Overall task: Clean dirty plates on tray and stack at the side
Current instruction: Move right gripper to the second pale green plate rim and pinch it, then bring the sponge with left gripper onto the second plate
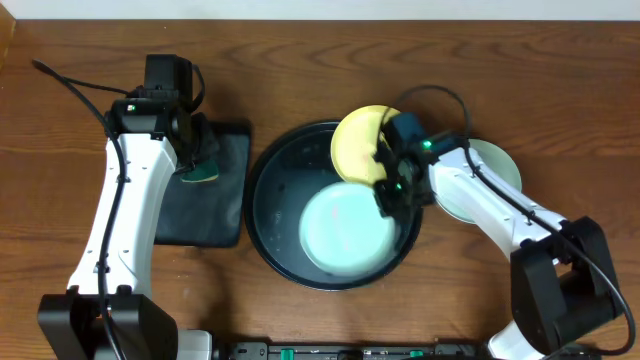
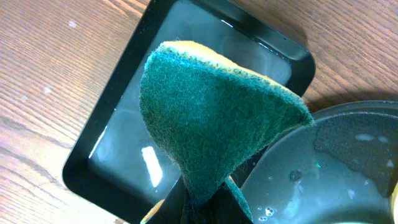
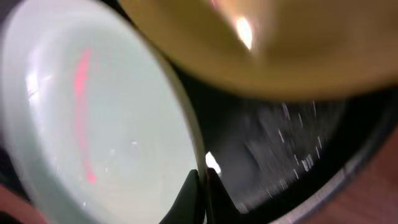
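A mint-blue plate (image 1: 345, 232) lies in the round black tray (image 1: 262, 215). My right gripper (image 1: 391, 196) is shut on this plate's right rim. In the right wrist view the fingers (image 3: 201, 186) pinch the rim of the plate (image 3: 106, 124). A pale yellow plate (image 1: 358, 140) rests on the tray's far rim, and it shows blurred in the right wrist view (image 3: 280, 50). A second mint-blue plate (image 1: 495, 170) lies on the table to the right of the tray, partly under my right arm. My left gripper (image 1: 197, 160) is shut on a green-and-yellow sponge (image 2: 211, 112).
A smaller rectangular black tray (image 1: 205, 215) lies left of the round tray, under the sponge; it also shows in the left wrist view (image 2: 118, 130). The round tray's wet floor (image 2: 336, 174) is beside it. Wood table lies all around.
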`<control>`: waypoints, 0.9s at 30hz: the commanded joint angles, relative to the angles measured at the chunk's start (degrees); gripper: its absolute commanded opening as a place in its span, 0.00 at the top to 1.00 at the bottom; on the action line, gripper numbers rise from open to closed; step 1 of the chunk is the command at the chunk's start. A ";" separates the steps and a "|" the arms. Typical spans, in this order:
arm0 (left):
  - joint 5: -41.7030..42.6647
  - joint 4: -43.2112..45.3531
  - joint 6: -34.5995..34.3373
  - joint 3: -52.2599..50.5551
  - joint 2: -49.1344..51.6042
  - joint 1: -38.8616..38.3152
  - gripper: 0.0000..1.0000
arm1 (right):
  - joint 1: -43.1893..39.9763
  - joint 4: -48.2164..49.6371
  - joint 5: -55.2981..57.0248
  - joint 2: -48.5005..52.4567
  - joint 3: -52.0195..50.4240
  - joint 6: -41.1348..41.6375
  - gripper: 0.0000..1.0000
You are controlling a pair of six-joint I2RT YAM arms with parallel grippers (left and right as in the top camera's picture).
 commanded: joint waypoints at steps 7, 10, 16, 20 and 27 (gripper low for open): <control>-0.90 0.09 -0.26 0.04 0.00 0.20 0.92 | 6.40 8.66 2.91 0.74 3.78 19.19 0.99; -0.92 0.11 -0.26 0.04 0.00 0.20 0.93 | 8.04 9.31 4.81 1.79 3.78 21.16 0.99; -0.92 0.11 -0.26 0.04 0.00 0.20 0.92 | 10.36 9.42 5.97 6.73 3.78 24.06 0.99; -0.90 0.09 -0.26 0.04 0.00 0.20 0.92 | 10.27 9.70 3.67 9.16 3.78 24.04 0.98; 3.06 -0.11 2.71 0.04 0.00 0.17 0.92 | 9.75 9.40 3.39 9.31 3.78 25.90 0.81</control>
